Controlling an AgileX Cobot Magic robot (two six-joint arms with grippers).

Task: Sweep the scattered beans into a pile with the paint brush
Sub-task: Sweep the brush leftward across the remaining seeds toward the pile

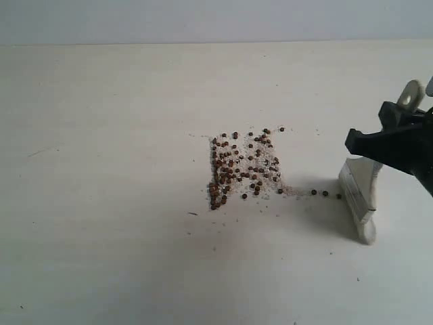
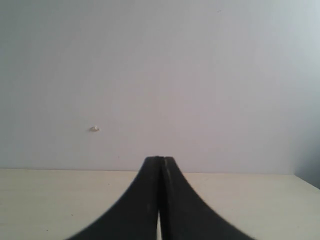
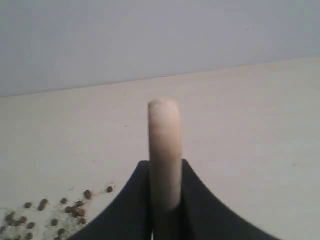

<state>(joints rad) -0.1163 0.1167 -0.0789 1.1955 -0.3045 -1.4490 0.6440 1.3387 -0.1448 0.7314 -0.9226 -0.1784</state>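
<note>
Far to the left, your left gripper [image 2: 160, 165] is idling out of the exterior view, its jaws pressed together on nothing and pointing at a bare wall beyond the table edge, so you are free to leave it parked. On the pale table [image 1: 101, 135] the beans [image 1: 240, 169] are lying near the middle in a loose patch mixed with whitish crumbs, and they are packing densest along the patch's left edge (that dark line is already acting as the seed of a pile). Just right of the patch, a few stray beans [image 1: 325, 193] are sitting in a short row between it and the paint brush [image 1: 358, 200]. The brush is standing tilted at the far right with its bristles down at the table, and your right gripper [image 1: 371, 143] is clamping the handle from both sides. You are, I judge, lining up a leftward stroke. Begin behind the rightmost stray, with the bristle edge lying flat and light on the surface and the broad face squared to the travel. Go slowly, since round beans are likely to roll or flick off stiff bristles, and lift at the dense line rather than overrunning it.
</note>
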